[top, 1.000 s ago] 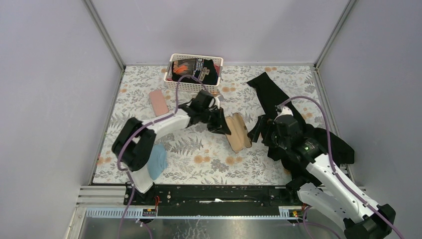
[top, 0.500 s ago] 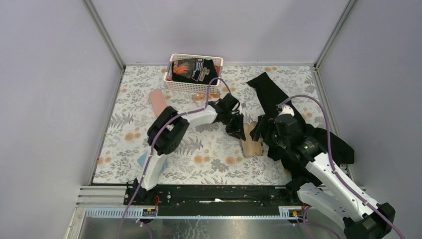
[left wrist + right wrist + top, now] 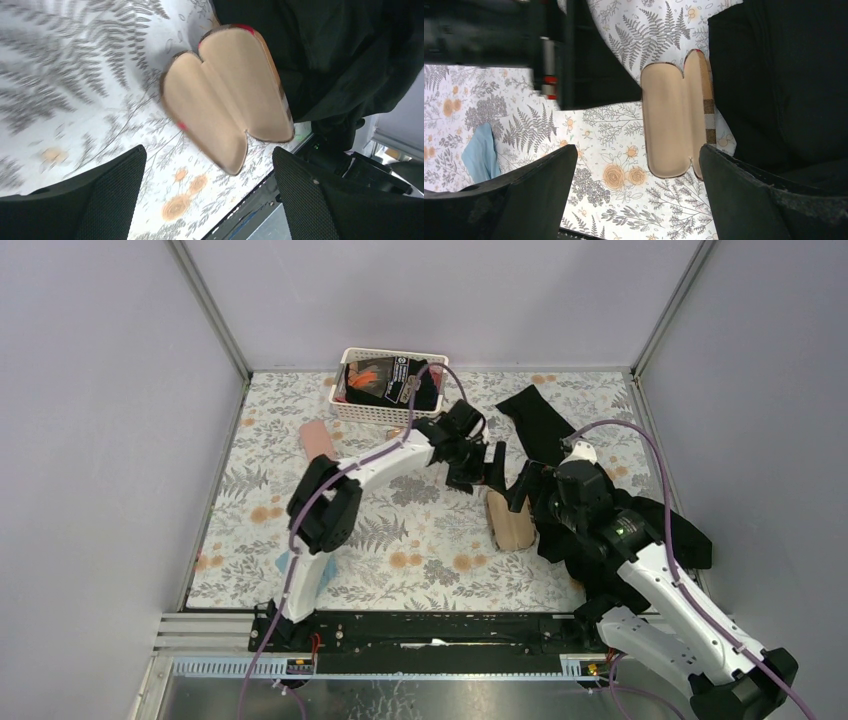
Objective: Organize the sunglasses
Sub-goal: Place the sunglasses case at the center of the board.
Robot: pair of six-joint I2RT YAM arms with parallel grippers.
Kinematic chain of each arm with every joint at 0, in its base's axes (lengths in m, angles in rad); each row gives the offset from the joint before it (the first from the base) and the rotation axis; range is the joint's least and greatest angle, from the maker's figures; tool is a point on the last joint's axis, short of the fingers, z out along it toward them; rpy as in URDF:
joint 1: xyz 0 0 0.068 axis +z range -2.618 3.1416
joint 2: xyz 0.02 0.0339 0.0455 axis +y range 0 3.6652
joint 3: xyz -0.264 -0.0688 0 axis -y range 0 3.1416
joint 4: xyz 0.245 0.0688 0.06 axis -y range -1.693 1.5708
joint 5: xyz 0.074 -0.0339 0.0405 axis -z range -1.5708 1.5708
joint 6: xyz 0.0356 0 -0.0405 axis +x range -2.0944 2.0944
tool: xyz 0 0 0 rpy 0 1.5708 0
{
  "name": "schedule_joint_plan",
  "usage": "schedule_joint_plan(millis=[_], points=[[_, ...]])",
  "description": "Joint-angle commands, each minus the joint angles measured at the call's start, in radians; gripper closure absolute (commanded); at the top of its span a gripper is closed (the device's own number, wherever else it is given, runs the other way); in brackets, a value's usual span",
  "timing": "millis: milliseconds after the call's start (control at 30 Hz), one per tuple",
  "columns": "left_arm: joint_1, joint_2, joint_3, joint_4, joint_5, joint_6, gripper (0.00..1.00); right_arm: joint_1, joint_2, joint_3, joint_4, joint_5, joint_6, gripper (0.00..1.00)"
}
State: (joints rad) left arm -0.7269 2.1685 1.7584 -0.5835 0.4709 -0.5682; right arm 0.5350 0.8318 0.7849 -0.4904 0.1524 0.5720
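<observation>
I judge the task barely begun. The plaid case [image 3: 671,125] lies open on the tabletop [image 3: 420,540], both tan halves facing up, and nothing is in it. One pair of sunglasses, with orange-brown lenses, lies just in front of the white basket, mostly hidden by my left arm, and I cannot find the other pair, so both are yet to be picked up and put away.

My left hand [image 3: 207,149] hangs above the case with its fingers spread wide and nothing between them. My right hand [image 3: 638,150] hovers over the right side of the case, equally wide and equally empty.

The tabletop wears a pale cloth printed with grey ferns and small orange flowers. A black cloth [image 3: 784,75] lies rumpled against the case's right edge. Beyond the case, toward the back wall, stands a white basket [image 3: 395,353] holding dark packets and something orange. Well to the left of the case lies a pink case [image 3: 318,443], shut as far as I can tell. Nearer me than the case, and also well to its left, is a light-blue cloth [image 3: 479,150]. Plain lavender-grey walls [image 3: 100,390] close the space in on three sides.
</observation>
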Motion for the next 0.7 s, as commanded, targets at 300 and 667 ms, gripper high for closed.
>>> schedule_joint_plan(millis=[300,667], points=[[0.178,-0.755,-0.504,-0.176,-0.582,0.025,0.01,0.002,0.026,0.028,0.071,0.009,-0.023,0.00],[0.386,-1.001,-1.018,-0.211,-0.616,-0.316,0.01,0.003,0.119,0.044,0.147,-0.082,-0.020,0.00]])
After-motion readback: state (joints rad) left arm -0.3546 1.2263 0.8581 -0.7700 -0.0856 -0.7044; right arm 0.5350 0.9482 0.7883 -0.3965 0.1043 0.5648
